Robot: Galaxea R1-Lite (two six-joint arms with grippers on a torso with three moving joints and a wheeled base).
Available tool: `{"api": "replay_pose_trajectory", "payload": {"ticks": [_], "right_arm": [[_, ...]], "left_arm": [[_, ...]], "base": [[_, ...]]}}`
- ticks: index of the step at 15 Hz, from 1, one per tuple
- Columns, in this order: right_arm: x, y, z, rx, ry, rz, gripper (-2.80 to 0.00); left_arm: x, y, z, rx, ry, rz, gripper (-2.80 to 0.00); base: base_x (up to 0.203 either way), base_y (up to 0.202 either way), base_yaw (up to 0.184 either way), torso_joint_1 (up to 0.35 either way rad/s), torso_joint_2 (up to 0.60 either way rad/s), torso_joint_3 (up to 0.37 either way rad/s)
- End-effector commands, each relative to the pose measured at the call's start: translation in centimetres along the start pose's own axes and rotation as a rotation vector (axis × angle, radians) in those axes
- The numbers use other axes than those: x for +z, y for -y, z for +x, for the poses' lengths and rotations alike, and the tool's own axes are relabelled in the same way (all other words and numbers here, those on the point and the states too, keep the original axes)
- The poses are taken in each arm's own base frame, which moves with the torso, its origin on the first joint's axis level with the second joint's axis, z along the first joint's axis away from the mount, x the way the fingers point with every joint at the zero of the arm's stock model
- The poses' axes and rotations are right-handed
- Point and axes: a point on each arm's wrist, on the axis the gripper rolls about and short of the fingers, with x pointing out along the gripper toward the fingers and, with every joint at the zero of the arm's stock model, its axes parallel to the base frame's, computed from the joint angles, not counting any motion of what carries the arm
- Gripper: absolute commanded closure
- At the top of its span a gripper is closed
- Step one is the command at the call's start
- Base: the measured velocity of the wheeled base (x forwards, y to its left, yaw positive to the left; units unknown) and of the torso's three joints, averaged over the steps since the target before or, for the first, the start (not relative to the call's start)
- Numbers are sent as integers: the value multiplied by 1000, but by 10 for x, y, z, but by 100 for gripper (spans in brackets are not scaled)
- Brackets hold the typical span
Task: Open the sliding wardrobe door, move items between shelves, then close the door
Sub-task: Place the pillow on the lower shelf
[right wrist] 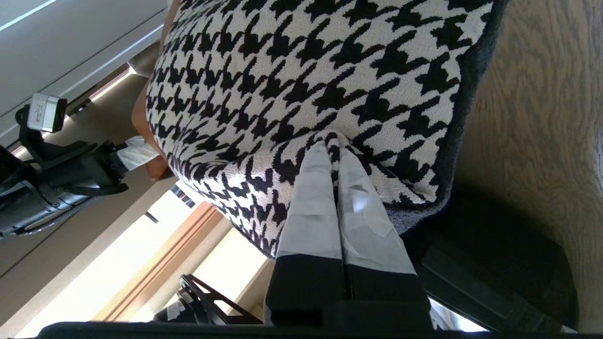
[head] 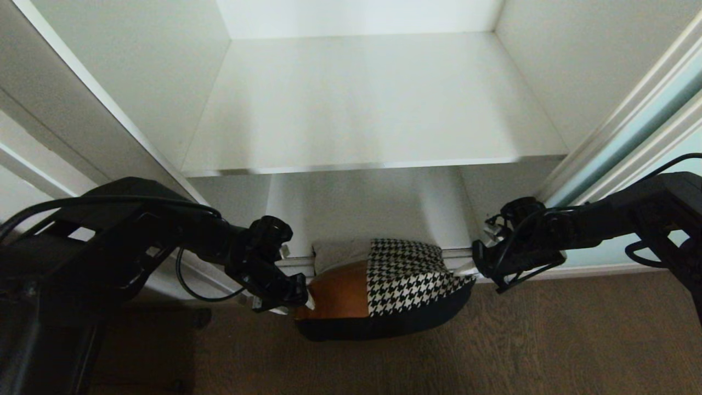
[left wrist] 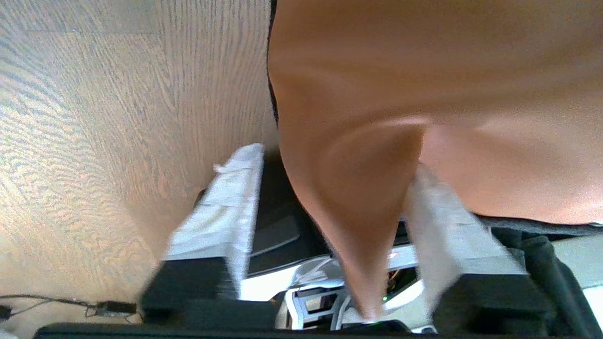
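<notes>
Setting the cushion (head: 384,285) down at the wardrobe's threshold, you have it at six o'clock in the head view, half on the lower shelf (head: 362,206), half out over the wooden floor (head: 548,340). Your left gripper (head: 299,302), at eight o'clock, stands spread, a pinched fold of tan-orange fabric lying loose between its fingers (left wrist: 226,207). Your right gripper (right wrist: 335,162), at four o'clock, is clamped tight on a tuck of houndstooth. Release that side too, I'd say, then draw both arms straight back so no fabric snags. The upper shelf (head: 373,99) sits at twelve, the sliding wardrobe door (head: 630,126) pushed aside at two o'clock. The overhang could tip the cushion outward, so nudge it inward first.
</notes>
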Motion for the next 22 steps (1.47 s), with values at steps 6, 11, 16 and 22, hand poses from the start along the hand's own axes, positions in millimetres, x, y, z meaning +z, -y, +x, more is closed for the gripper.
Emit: {"api": "replay_pose_trajectory", "payload": {"ticks": [6,11,16,22], "right_arm": [[2,-2,0,8,1,-2,0],[0,-1,0,7,-2,-1,0],[0,-1,0,12,-4,-5,0],[-1,-1,-1,23,-12,-8,0]], "left_arm": [[24,-10,-20,-19,82,-133,-280],[41,-14,11,30,-12,-198,-280],[59,-13,34,68,10,-187,-280],[53,5,45,68,11,1,-280]], "base": [[0,0,0,0,0,0],[0,0,0,0,0,0],[0,0,0,0,0,0],[0,0,0,0,0,0]]}}
